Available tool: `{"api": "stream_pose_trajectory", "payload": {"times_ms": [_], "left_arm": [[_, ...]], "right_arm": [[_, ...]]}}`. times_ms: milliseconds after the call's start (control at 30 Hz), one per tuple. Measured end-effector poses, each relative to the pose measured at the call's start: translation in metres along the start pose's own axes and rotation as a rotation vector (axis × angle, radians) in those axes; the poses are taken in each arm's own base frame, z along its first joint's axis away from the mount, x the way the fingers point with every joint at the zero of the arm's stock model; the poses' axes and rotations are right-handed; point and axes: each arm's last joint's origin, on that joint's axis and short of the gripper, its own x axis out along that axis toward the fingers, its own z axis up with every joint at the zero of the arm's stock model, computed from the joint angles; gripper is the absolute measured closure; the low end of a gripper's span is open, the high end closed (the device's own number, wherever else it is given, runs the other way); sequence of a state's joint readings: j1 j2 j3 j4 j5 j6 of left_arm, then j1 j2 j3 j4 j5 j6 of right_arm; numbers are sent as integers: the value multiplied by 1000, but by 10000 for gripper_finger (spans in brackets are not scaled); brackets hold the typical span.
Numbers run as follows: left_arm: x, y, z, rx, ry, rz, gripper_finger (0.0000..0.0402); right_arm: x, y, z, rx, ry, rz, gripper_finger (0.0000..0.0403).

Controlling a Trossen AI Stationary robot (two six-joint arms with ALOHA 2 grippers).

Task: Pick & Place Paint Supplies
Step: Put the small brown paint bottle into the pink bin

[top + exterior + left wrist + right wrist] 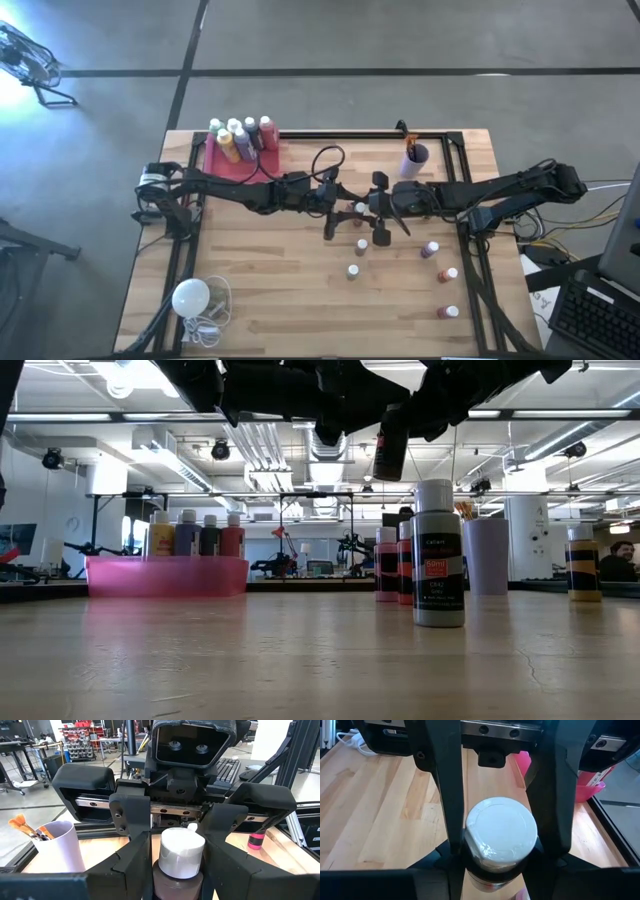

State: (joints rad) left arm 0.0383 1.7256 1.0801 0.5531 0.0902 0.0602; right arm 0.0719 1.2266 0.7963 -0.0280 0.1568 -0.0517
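Here, both arms meet over the middle of the desk (270, 290), raised well above it, with one small dark paint bottle (390, 445) hanging between them. The left gripper (345, 205) and the right gripper (372, 208) face each other across its white cap, and each wrist view shows dark fingers on both sides of the bottle (a handover, by the look of it). I judge both grippers clamped on it, though which one really carries the weight I cannot tell.

As for progress, the pink tray (225, 160) at the far left corner already holds several larger bottles (240, 135), so part of the sorting looks done. A purple cup (416, 153) with brushes stands at the far edge. Left to do: about half a dozen small white-capped bottles (352, 270) stand scattered on the right half of the desk, with the nearest one (438, 555) upright in the low view. The white bulb (190, 297) lies near the front left corner.
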Motion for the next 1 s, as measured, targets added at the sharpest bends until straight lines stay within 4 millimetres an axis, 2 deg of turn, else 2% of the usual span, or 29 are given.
{"api": "stream_pose_trajectory", "payload": {"times_ms": [500, 800, 1000], "left_arm": [[0, 0, -2, 29, 10, 0, 214], [0, 0, -3, 35, 19, -2, 284], [0, 0, -3, 35, 20, -3, 286]], "right_arm": [[0, 0, 0, 11, -1, 0, 260], [0, 0, 0, 11, -1, 1, 251], [0, 0, 0, 11, -1, 1, 260]]}}
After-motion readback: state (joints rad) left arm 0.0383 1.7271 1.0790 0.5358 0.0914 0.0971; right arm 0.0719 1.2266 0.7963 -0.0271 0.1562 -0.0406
